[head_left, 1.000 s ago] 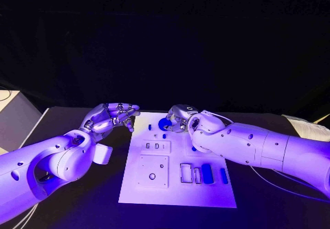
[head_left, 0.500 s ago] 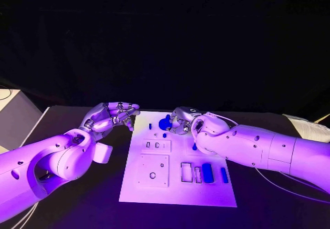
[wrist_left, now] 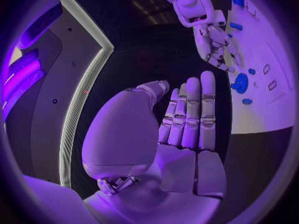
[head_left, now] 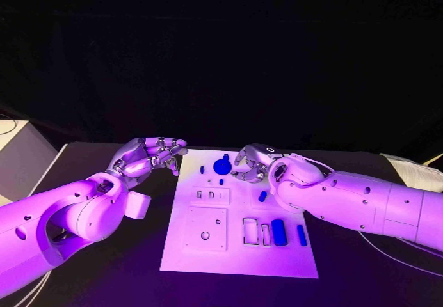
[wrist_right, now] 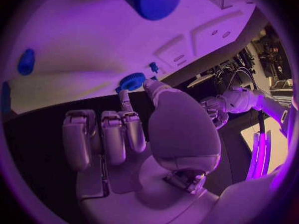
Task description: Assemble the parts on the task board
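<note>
Task board point(head_left: 242, 246) is seen flat on the black table point(head_left: 111, 268), between the two arms. Right hand point(head_left: 254, 163) has been drawn back from the blue round part point(head_left: 223, 166), which now stands uncovered just beside its fingertips; its fingers are apart and nothing is held. Left hand point(head_left: 148, 158) is kept curled and empty beside the board's far corner.

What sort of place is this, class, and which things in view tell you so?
Probably a robotics test bench: a white task board with small blue parts lies on a black table, against a dark backdrop, with a robot hand on either side.
</note>
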Available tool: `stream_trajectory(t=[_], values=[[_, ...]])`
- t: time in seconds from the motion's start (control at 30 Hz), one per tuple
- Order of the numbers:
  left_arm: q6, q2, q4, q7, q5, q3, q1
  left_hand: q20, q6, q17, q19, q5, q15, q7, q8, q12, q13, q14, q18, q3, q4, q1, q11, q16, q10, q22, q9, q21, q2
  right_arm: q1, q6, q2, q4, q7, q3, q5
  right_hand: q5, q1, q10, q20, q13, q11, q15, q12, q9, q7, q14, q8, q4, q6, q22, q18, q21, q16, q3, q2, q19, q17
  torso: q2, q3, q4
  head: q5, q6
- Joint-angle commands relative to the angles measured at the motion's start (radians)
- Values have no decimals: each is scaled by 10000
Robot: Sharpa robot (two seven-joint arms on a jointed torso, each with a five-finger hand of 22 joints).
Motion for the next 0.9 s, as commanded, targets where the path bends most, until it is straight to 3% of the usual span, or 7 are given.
stream_trajectory(t=[0.03, 0.13, 0.27, 0.43, 0.67, 0.83, 0.9], values=[[142, -1, -11, 78, -33, 7, 6, 0, -87, -14, -76, -31, -23, 4, -40, 4, 11, -69, 57, 60, -37, 69, 51, 40, -30, 27, 15, 62, -20, 78, -1167, -409, 406, 777, 27, 363, 57, 59, 744, -11, 2382, -48, -71, 42, -17, 1, 1062, 38, -33, 81, 1987, -195, 20, 43, 98, -97, 781, 2634, -20, 3, -58, 16, 52], [144, -5, -56, 98, -33, 7, 6, 1, -87, -16, -83, -32, -21, 2, -39, 5, 12, -74, 56, 61, -41, 67, 51, 39, -28, 31, 17, 68, -24, 228, -1661, -968, 747, 1789, 50, 1612, -20, 403, 500, -8, 2173, -14, -53, -198, -70, 50, 1062, -34, -242, -24, 1792, -142, -165, 43, 386, -164, 689, 2634, -42, 25, -114, 25, 93], [157, -6, -105, 109, -31, 7, 5, 4, -84, -22, -102, -34, -17, -2, -37, 10, 13, -93, 55, 61, -43, 59, 50, 30, -21, 37, 20, 75, -30, 399, -1722, -1594, 944, 2836, 62, 2931, -223, 801, 442, 39, 2128, 40, 4, -253, -102, 119, 1062, -68, -562, -61, 1804, -146, -163, 43, 633, -255, 688, 2634, -84, 77, -202, 28, 128], [184, 34, -162, 108, -29, 6, 4, 8, -71, -30, -132, -36, -18, -10, -28, 25, 20, -115, 55, 65, -50, 51, 42, 22, 7, 47, 27, 88, -32, 486, -1097, -2263, 954, 3602, 65, 3742, -595, 1208, 429, 59, 2117, 50, 12, -268, -109, 121, 1062, -34, -949, 13, 1892, -168, -90, 43, 761, -423, 723, 2634, -126, 118, -247, 39, 131], [193, 98, -233, 89, -46, 5, 2, -32, -48, -62, -265, -51, -101, -93, -8, 335, 183, -138, 70, 55, -151, 35, -92, 36, 518, 126, 64, 211, -18, 467, -170, -2774, 514, 4100, 59, 3567, -1139, 1586, 330, 33, 2031, 24, -26, -368, -126, 85, 1062, -10, -1292, 41, 1920, -173, -73, 43, 742, -619, 728, 2634, -133, 201, -322, 61, 152], [191, 129, -259, 72, -56, 5, 1, -37, -43, -65, -274, -54, -106, -97, -5, 354, 198, -138, 70, 45, -159, 26, -98, 39, 539, 133, 68, 223, -27, 369, 168, -2878, 84, 4181, 43, 3412, -1166, 1733, 268, 27, 1980, 22, -25, -430, -158, 88, 1062, -64, -1415, -66, 1934, -177, -63, 43, 716, -683, 732, 2634, -118, 229, -347, -27, 120], [191, 137, -270, 67, -60, 5, 1, -37, -43, -65, -274, -54, -106, -97, -5, 354, 198, -138, 70, 45, -159, 26, -98, 39, 539, 133, 68, 223, -27, 297, 280, -2874, -88, 4174, 39, 3308, -1184, 1765, 223, 40, 1943, 36, 0, -474, -188, 109, 1062, -125, -1448, -180, 1939, -179, -60, 43, 669, -712, 733, 2634, -116, 216, -337, -54, 88]])
